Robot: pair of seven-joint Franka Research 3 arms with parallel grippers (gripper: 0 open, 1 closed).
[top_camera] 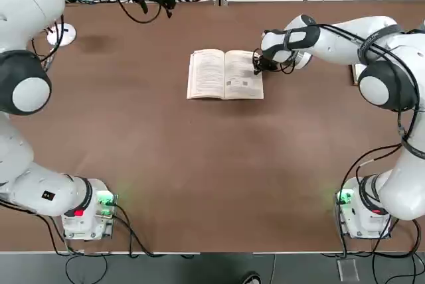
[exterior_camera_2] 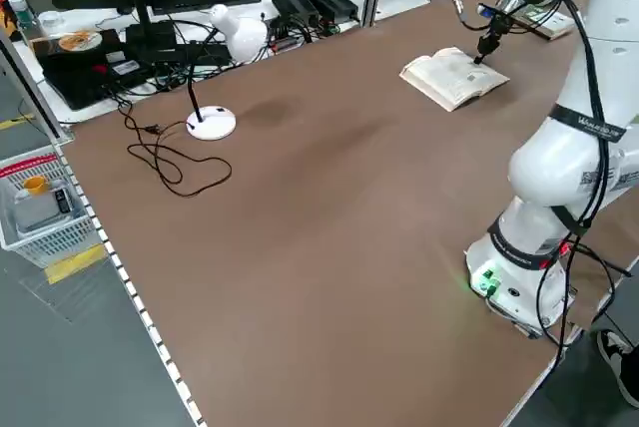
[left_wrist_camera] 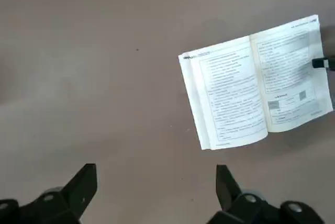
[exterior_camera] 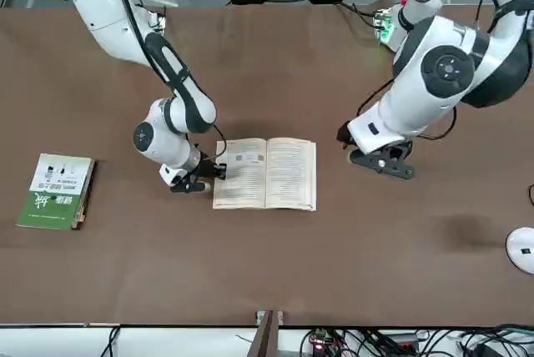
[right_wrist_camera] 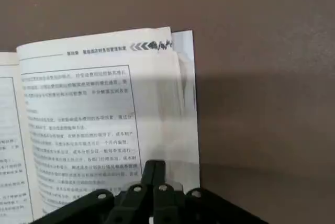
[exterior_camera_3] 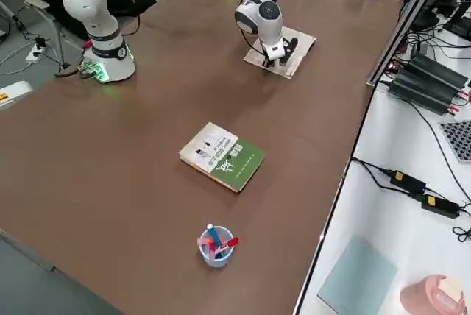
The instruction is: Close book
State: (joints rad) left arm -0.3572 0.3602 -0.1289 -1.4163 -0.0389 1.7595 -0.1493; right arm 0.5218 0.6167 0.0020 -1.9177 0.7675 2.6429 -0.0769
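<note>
Two arms stand at the near edge of the brown desk [top_camera: 199,184], one base toward each near corner. Two books lie on it. The open book [top_camera: 225,74] rests flat, pages up, around the middle of the desk, a little toward the far edge. The other, a closed green-and-white book [exterior_camera: 57,191], lies well apart from it, toward the desk's right edge.

The right claw [exterior_camera: 206,173] is clenched, its two fingers pressed together with nothing between them. Its tip sits at the outer edge of the open book's right-hand page; whether it touches the paper cannot be told.

The left claw [left_wrist_camera: 156,185] hangs above bare desk on the book's left side, fingers spread apart and holding nothing, the open book lying ahead of it.

One small cup [exterior_camera_3: 215,245] stands near the right edge of the desk, beyond the closed book as seen from the arms, with a few pens in it, red and blue among them. One white round lamp base [top_camera: 61,34] sits near the far left corner.
</note>
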